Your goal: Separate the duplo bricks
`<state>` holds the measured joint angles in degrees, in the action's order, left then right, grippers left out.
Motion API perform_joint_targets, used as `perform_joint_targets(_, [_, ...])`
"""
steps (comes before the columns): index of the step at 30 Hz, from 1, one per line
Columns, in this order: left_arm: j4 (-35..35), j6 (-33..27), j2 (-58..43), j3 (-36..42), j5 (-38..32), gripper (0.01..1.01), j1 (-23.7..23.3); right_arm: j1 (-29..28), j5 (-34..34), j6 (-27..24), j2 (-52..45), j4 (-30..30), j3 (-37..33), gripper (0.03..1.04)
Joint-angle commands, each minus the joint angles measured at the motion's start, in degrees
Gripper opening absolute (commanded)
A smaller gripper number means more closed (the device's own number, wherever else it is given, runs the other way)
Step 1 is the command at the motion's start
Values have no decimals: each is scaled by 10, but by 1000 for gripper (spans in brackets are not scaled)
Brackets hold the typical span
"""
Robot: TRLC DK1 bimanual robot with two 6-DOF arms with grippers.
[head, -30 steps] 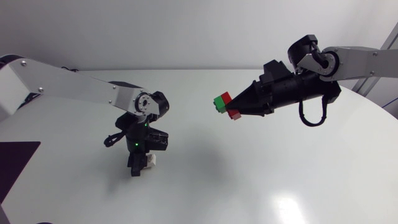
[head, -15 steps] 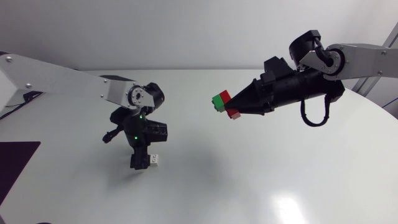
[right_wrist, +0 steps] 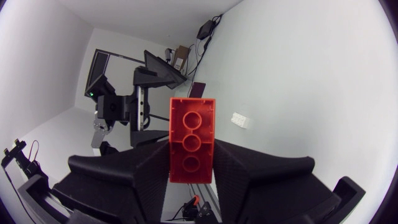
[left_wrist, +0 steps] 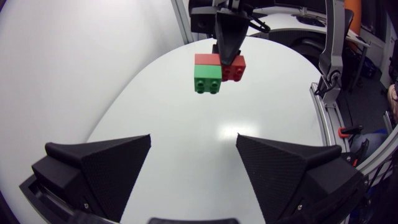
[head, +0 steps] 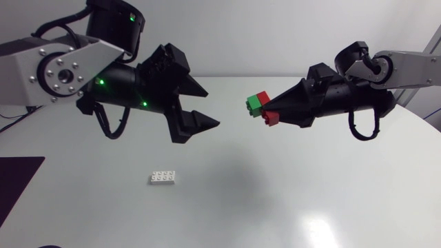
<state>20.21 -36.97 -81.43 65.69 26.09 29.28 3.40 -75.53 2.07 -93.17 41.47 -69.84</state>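
Red brick [head: 269,118] and green brick [head: 254,105] are joined in one small stack [head: 260,109], held in the air above the table [head: 310,200]. The right gripper [head: 274,110] pinches the red brick from two sides, its jaws narrow around it. The green brick sticks out at the free end, past the fingertips. The left gripper [head: 209,107] hangs in the air facing the stack and apart from it, its jaws spread wide with nothing between them. In the left wrist view the stack shows ahead of the gap between that gripper's fingers. A white brick [head: 163,177] lies flat on the table, studs up, under the left gripper and well apart from the stack.
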Motion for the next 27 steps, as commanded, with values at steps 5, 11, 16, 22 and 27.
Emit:
perform_joint_targets(5, [-88, 45, -7, -64, 11, 957, 29, -6, -38, 1, 4, 40, -3, 197])
perform_joint_targets(11, [-128, 70, -33, -52, 11, 956, 39, -5, -37, -5, 2, 36, 2, 198])
perform_joint_targets(16, [-149, 86, -56, -38, 11, 956, 49, 1, -37, -15, -16, 34, 3, 198])
perform_joint_targets(22, [-163, 107, -67, -11, 11, 939, 52, 19, -36, -18, -32, 28, 1, 198])
perform_joint_targets(27, [-175, 116, -68, -4, 11, 930, 52, 24, -33, -19, -49, 21, 2, 198])
